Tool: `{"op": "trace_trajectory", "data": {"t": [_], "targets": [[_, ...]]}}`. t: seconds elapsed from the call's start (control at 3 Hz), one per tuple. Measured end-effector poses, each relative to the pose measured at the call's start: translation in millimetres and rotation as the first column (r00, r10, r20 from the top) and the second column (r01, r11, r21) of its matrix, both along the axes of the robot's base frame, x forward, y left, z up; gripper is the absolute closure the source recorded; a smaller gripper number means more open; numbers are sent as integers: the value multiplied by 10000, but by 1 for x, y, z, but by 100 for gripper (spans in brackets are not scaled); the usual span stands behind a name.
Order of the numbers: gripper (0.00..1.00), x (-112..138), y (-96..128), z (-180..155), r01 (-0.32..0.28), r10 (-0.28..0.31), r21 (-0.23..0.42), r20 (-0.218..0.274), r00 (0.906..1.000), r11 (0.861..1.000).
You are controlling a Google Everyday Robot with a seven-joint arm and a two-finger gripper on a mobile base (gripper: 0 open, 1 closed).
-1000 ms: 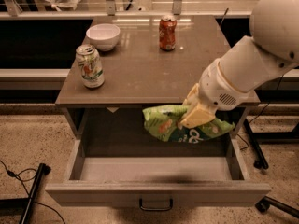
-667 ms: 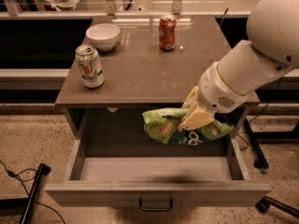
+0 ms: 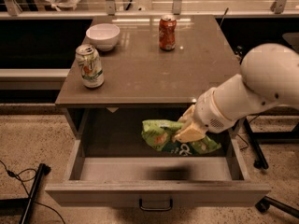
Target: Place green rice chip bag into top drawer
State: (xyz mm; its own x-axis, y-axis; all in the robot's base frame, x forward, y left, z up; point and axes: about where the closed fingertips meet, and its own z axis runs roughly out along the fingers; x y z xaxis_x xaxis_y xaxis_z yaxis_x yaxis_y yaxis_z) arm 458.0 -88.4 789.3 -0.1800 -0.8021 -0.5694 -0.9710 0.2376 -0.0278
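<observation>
Cream-coloured and blunt, the two-finger gripper (image 3: 186, 130) is clenching the crinkly light-green foil green rice chip bag (image 3: 160, 137), pinching it near its middle. The bag is hanging tilted over the open compartment of the wide, shallow grey-brown top drawer (image 3: 154, 190), toward the back and right of centre. It seems to be hanging clear of the drawer floor, where a soft dark shadow is lying nearer the front. The drawer is standing pulled well out from under the table, its flat front panel showing a small dark metal handle (image 3: 155, 204) at centre.

Reaching in from the right, the bulky white robot arm (image 3: 252, 90) is sloping down past the table's front edge to the gripper.

Above, the brown glossy tabletop (image 3: 149, 69) is carrying three things, all well apart. A green-and-white soda can (image 3: 90, 66) is standing upright near the left edge, a white round bowl (image 3: 103, 35) is sitting behind it, and an orange-red soda can (image 3: 167, 32) is standing upright toward the back.

Down on the speckled floor (image 3: 28, 139), a black pole with a thin cable (image 3: 32, 192) is lying at the left, and a dark wheeled leg (image 3: 264, 203) is showing at the right.
</observation>
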Motion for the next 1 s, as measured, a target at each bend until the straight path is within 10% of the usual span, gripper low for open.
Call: {"op": "trace_trajectory", "data": {"t": [0.33, 1.0], "targets": [[100, 3, 7, -38, 160, -161, 138, 67, 9998, 9998], [58, 3, 9, -79, 342, -343, 147, 100, 9994, 9993]]}}
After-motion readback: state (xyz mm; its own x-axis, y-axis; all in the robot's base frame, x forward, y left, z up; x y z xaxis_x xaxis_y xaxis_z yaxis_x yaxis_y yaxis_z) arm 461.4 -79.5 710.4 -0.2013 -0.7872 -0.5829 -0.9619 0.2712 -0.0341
